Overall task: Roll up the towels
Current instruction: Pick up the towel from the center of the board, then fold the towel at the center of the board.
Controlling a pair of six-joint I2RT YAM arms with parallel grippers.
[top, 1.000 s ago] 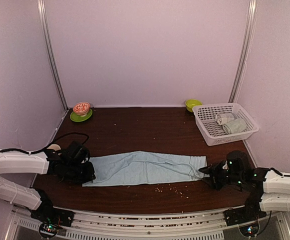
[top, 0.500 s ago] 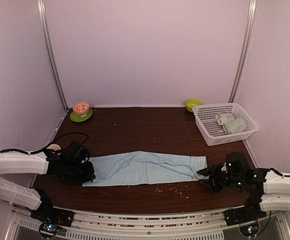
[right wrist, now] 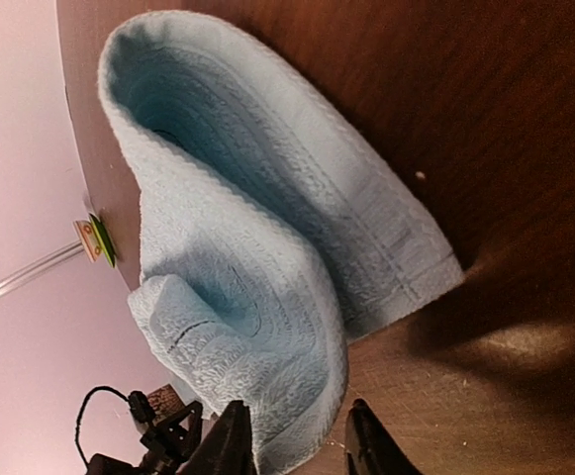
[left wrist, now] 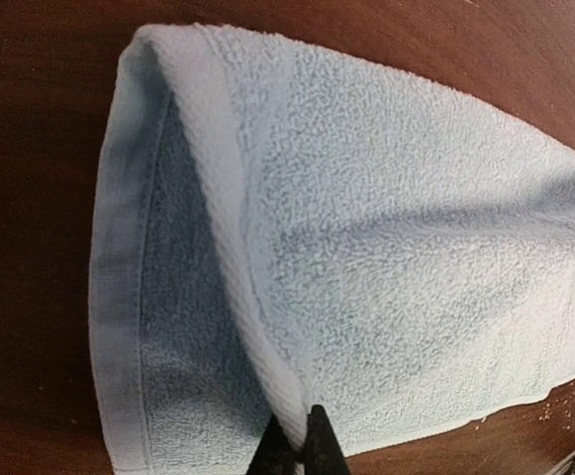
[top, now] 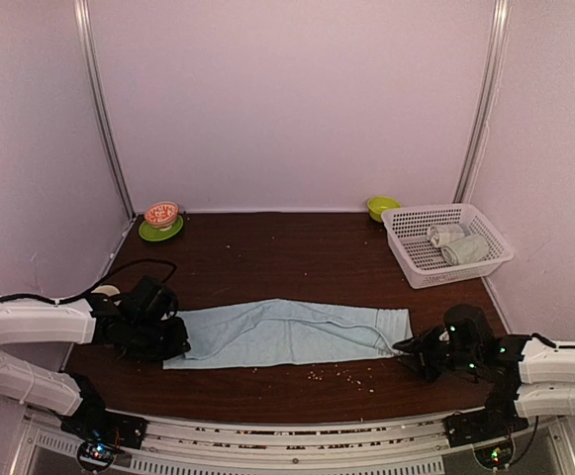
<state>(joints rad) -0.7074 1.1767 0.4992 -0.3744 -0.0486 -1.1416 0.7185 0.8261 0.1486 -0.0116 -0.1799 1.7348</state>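
While the left gripper pinches the left end of the light blue towel, stretched flat across the near table, the right gripper stands half-open astride its right hem. Grasping is half done; next, likely, clamp that hem and fold the towel in half lengthwise. Against a second ago, the right gripper sits slightly nearer.

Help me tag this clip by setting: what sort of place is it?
Likely a robot test booth in a lab, not a home: bare pale walls with metal corner rails box in one dark table, and robot arms are mounted at its near edge.
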